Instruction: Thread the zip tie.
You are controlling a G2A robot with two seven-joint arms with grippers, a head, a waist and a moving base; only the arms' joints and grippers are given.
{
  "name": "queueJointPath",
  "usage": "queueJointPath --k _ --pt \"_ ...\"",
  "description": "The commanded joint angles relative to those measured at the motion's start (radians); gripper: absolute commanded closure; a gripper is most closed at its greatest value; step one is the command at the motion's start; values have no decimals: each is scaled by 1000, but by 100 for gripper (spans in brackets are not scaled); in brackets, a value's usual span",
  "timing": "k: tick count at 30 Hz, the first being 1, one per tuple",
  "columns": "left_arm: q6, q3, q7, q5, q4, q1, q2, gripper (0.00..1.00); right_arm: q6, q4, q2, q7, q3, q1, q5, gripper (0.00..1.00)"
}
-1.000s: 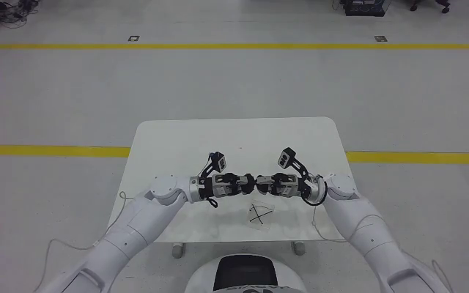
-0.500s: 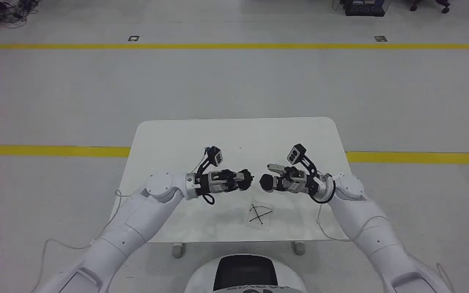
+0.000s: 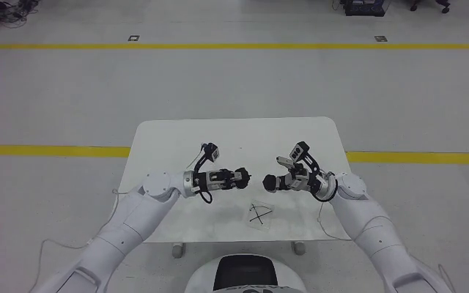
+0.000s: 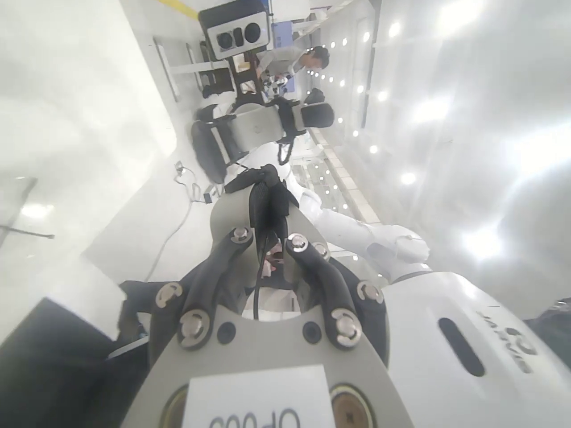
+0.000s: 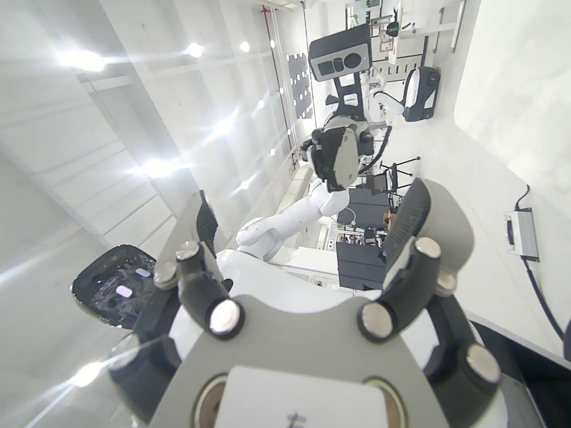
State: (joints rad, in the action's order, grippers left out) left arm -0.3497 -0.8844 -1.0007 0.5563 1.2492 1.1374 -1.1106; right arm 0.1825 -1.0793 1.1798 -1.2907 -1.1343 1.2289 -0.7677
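Zip ties (image 3: pixel 258 213) — thin, black, crossed — left pincer (image 4: pixel 263 189) closed, contents unclear (right pincer (image 5: pixel 308 211) wide open, empty).

The left gripper (image 3: pixel 242 176) is held level at the end of an inward-bent forearm, its two fingers (image 4: pixel 250 242) pressed together at the tips on a thin black zip tie (image 4: pixel 258 278) that runs back between them toward the palm. Straight ahead of those tips, across an open gap, the right gripper (image 3: pixel 270 181) points back at it with jaws spread wide and nothing between its ribbed pads (image 5: pixel 408 220). Each wrist carries its camera on the side away from the body.
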Motion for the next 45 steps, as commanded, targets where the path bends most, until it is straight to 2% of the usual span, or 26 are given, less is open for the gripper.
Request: queueJointPath --k 1,3,5,8,10,14,19,20,21,23,25,26,27,29,31,38,40,42,45 --pt "10 -28 9 -88 -1 8 5 100 -6 -6 -4 68 -7 2 45 0" --pt "10 -55 12 -132 -1 24 8 100 -16 -10 -9 103 -18 4 74 0" --pt "10 -85 -3 -172 -2 39 11 100 -34 -16 -19 178 -29 2 178 0" --pt "10 -120 -19 -218 -7 49 11 100 -93 -48 -31 296 -30 3 335 0" --pt "10 -142 -38 -196 -10 56 9 100 -119 -85 -33 307 -27 18 354 0" --pt "10 -189 -74 -127 -16 64 1 100 -110 -105 -38 303 -31 28 379 0" --pt "10 -189 -74 -127 -16 64 1 100 -110 -105 -38 303 -31 28 379 0" --pt "10 -189 -74 -127 -16 64 1 100 -105 -120 -39 310 -24 25 417 0" --pt "10 -189 -74 -127 -16 64 1 100 -126 -140 -44 311 -10 13 507 0" --pt "10 -189 -74 -127 -16 64 1 100 -181 -170 -51 282 10 -15 625 0" --pt "10 -189 -74 -127 -16 64 1 100 -244 -194 -61 211 40 -52 763 0" --pt "10 -189 -74 -127 -16 64 1 100 -264 -207 -65 189 58 -70 841 0" --pt "10 -189 -74 -127 -16 64 1 100 -307 -218 -68 151 90 -93 946 0" --pt "10 -189 -74 -127 -16 64 1 100 -337 -246 -68 123 137 -122 1063 0" --pt "10 -189 -74 -127 -16 64 1 100 -329 -252 -66 97 156 -131 1068 0" --pt "10 -189 -74 -127 -16 64 1 100 -329 -252 -66 97 156 -131 1068 0" --pt "10 -189 -74 -127 -16 64 1 100 -270 -263 -68 97 175 -127 1108 0" --pt "10 -189 -74 -127 -16 64 1 100 -198 -266 -73 65 189 -151 1175 0" --pt "10 -189 -74 -127 -16 64 1 100 -124 -261 -80 25 206 -180 1266 0"
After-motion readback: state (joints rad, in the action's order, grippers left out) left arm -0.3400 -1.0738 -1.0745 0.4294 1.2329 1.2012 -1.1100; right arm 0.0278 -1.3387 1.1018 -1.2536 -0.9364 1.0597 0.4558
